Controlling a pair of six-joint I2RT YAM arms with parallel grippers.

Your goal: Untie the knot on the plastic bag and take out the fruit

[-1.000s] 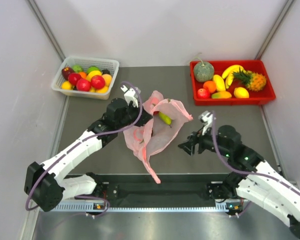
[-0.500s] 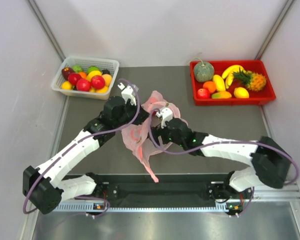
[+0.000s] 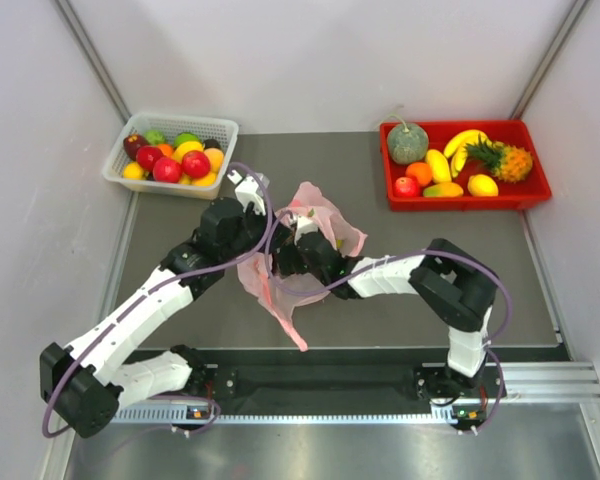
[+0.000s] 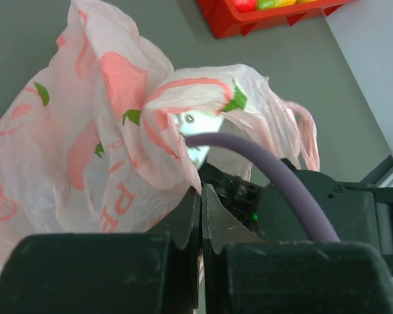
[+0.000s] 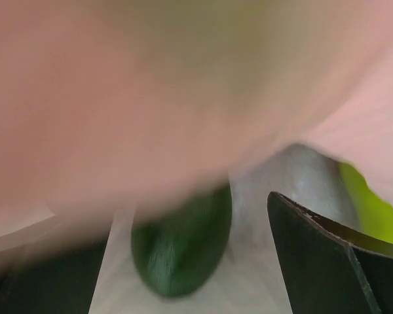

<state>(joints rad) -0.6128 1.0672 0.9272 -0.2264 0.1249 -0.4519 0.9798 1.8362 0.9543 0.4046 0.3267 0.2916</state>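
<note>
The pink plastic bag [image 3: 325, 215] lies crumpled at the table's middle, its mouth held up. No knot shows. My left gripper [image 3: 258, 238] is shut on a fold of the bag's film [image 4: 177, 163], pinched between closed jaws [image 4: 202, 193]. My right gripper [image 3: 288, 258] is pushed into the bag's mouth and mostly hidden by plastic. In the right wrist view it is open [image 5: 190, 226] inside the bag, with a dark green avocado [image 5: 180, 252] lying between its fingers [image 5: 314, 242], not touching them. A yellow-green fruit [image 5: 373, 209] lies to the right. The picture is blurred.
A white basket [image 3: 115, 170] of small fruit stands at the back left. A red tray [image 3: 460, 202] with a melon, bananas and a pineapple stands at the back right. The right arm [image 4: 314, 203] lies close to the left gripper. Grey walls close in both sides.
My right arm swung left across the table and pushed its gripper into the bag's mouth. My left gripper kept its hold and drew the bag slightly left.
</note>
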